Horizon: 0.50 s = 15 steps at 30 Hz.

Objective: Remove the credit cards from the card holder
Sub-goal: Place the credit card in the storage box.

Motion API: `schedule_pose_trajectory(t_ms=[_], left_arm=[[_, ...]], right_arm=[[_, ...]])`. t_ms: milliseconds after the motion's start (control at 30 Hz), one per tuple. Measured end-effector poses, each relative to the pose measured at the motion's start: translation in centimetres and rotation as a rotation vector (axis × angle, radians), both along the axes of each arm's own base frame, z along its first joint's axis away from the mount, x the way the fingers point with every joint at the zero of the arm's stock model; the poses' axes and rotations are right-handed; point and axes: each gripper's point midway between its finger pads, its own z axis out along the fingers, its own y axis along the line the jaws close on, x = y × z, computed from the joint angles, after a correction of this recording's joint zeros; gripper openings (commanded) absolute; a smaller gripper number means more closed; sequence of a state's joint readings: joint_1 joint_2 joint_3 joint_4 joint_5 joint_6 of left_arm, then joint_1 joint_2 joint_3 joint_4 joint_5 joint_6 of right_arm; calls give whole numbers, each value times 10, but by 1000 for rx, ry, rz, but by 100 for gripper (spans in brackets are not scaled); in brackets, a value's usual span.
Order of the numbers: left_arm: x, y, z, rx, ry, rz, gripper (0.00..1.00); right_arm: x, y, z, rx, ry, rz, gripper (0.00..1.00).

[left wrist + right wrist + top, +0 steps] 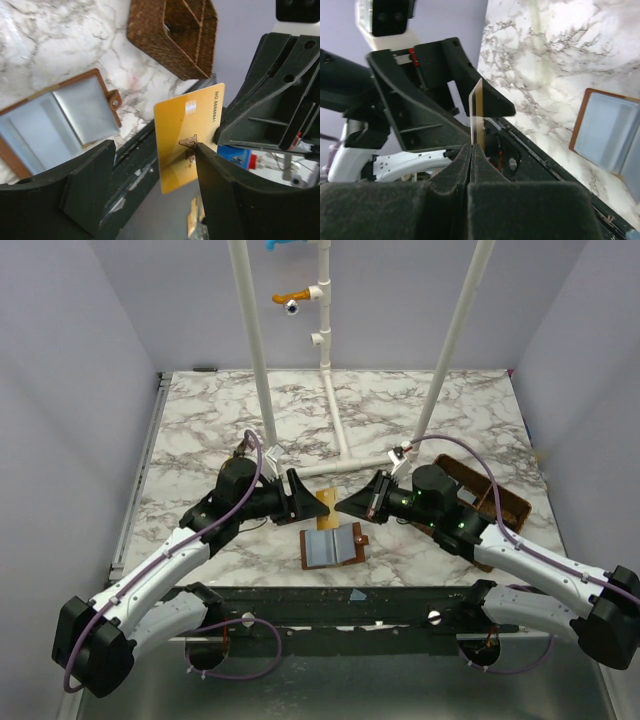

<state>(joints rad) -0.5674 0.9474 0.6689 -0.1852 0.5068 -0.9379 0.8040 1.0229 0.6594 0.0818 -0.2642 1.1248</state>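
Right gripper (471, 150) clamped on yellow credit card (187, 140), raised near card holder (330, 545); left gripper (152, 162) open, empty; advise carrying card clear, grip firm.

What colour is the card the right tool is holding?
The card is yellow-gold with dark number print; it shows best in the left wrist view.

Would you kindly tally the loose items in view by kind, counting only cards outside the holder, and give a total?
yellow card: 1
brown card holder: 1
woven basket: 1
Total: 3
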Motion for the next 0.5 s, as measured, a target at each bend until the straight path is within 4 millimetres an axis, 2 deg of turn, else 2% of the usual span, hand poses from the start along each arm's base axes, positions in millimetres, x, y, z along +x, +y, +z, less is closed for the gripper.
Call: schedule_pose_trajectory(t_ms=[100, 200, 300, 367, 400, 467, 500], left_arm=[[-5, -5, 1, -57, 26, -26, 51], [-6, -8, 10, -105, 21, -41, 35], [-7, -10, 20, -147, 7, -53, 14], [-7, -10, 25, -166, 2, -52, 4], [-6, -10, 27, -176, 0, -50, 0], [-7, -10, 35, -201, -16, -59, 0], [-7, -11, 37, -207, -19, -61, 0]], right_arm=[[-2, 3, 6, 26, -3, 20, 1], [-3, 5, 7, 34, 5, 29, 1], [-4, 5, 8, 42, 7, 33, 1], [-4, 5, 8, 41, 8, 32, 1], [-2, 4, 7, 37, 9, 27, 1], [-1, 3, 3, 28, 18, 22, 2], [-1, 3, 3, 27, 19, 22, 7]])
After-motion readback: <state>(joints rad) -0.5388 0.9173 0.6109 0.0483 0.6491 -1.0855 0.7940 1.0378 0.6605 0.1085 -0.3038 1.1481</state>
